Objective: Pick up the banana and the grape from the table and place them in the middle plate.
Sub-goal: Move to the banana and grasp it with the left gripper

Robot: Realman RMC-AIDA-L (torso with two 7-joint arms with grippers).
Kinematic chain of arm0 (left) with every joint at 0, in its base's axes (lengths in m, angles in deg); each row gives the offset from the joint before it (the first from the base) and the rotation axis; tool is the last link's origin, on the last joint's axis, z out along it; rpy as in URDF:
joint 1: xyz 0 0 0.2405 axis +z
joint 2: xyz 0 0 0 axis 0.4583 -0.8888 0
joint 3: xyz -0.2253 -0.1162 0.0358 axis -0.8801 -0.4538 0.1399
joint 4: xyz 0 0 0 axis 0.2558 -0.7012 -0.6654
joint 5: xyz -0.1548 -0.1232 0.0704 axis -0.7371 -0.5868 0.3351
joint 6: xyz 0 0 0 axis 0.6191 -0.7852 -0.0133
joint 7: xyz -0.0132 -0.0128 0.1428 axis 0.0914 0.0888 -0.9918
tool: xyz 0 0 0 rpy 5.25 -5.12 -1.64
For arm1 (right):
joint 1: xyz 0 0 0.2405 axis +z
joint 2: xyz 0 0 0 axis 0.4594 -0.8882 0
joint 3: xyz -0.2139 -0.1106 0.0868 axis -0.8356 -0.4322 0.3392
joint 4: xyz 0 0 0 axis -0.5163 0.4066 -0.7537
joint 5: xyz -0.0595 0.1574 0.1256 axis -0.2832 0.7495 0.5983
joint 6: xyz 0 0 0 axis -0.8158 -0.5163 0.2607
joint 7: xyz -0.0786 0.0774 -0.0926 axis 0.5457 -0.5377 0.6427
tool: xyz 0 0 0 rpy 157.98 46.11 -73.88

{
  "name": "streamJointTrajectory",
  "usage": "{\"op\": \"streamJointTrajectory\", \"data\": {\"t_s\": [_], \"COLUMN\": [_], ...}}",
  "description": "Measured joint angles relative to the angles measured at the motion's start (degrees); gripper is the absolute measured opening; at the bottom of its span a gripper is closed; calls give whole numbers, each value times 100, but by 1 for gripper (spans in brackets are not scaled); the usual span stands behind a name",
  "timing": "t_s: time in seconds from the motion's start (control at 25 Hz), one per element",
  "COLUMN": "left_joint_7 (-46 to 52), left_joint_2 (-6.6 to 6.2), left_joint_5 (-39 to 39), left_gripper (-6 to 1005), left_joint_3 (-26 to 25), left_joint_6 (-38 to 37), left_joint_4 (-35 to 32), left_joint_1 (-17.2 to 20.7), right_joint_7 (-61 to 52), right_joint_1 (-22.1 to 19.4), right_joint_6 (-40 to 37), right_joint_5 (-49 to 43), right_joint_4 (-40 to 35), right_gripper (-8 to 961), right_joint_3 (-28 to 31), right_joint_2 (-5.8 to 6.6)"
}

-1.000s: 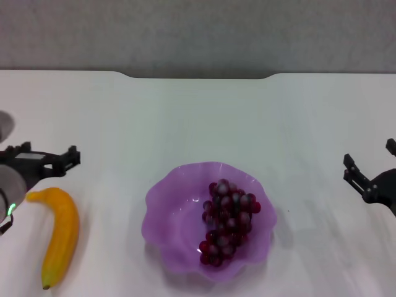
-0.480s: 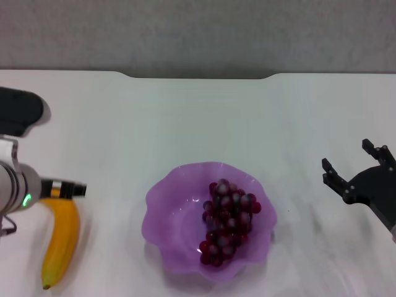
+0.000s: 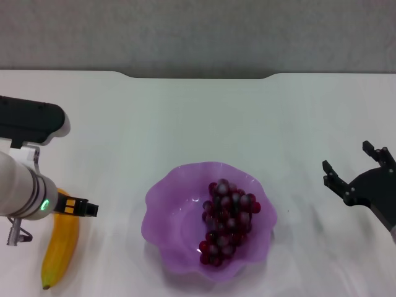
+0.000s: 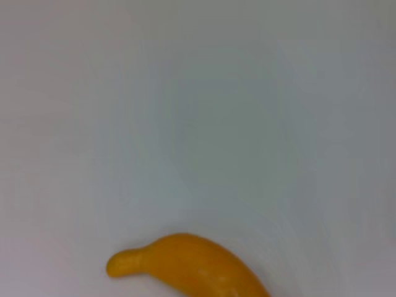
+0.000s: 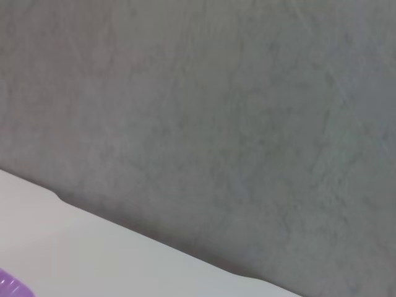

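The banana (image 3: 60, 247) lies on the white table (image 3: 185, 117) at the front left, its stem end under my left arm. It also shows in the left wrist view (image 4: 198, 266). My left gripper (image 3: 77, 207) is right over the banana's far end. The grape bunch (image 3: 230, 219) lies inside the purple middle plate (image 3: 167, 204), right of its centre. My right gripper (image 3: 354, 166) is open and empty, above the table to the right of the plate. A sliver of the plate's rim (image 5: 9, 286) shows in the right wrist view.
The table's far edge has a notch (image 3: 198, 76) with a grey wall (image 3: 198, 31) behind it. The white left arm body (image 3: 18, 185) covers the table's left side.
My left arm has swung in and come down over the banana's far end. My right gripper moved in towards the plate, then stayed still for the last half second.
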Motion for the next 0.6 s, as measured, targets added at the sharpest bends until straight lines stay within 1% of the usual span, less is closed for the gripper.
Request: {"op": "streamJointTrajectory", "data": {"t_s": [0.2,0.4,0.52,0.6], "left_joint_7": [-2,-5,-13,-14], "left_joint_2": [1,-3,-6,-6], "left_joint_5": [-31,-222,-272,-284], "left_gripper": [860,855,852,850], "left_joint_3": [-120,-127,-94,-87], "left_joint_6": [32,110,152,163], "left_joint_4": [-246,-755,-957,-973], "left_joint_1": [-36,-264,-350,-362], "right_joint_7": [159,196,197,197], "right_joint_1": [7,8,8,8], "right_joint_6": [45,45,45,45], "right_joint_5": [2,28,30,31], "right_joint_4": [42,50,50,49], "right_gripper": [894,894,894,894], "right_joint_3": [-21,-52,-53,-53], "right_joint_2": [-3,-6,-8,-9]}}
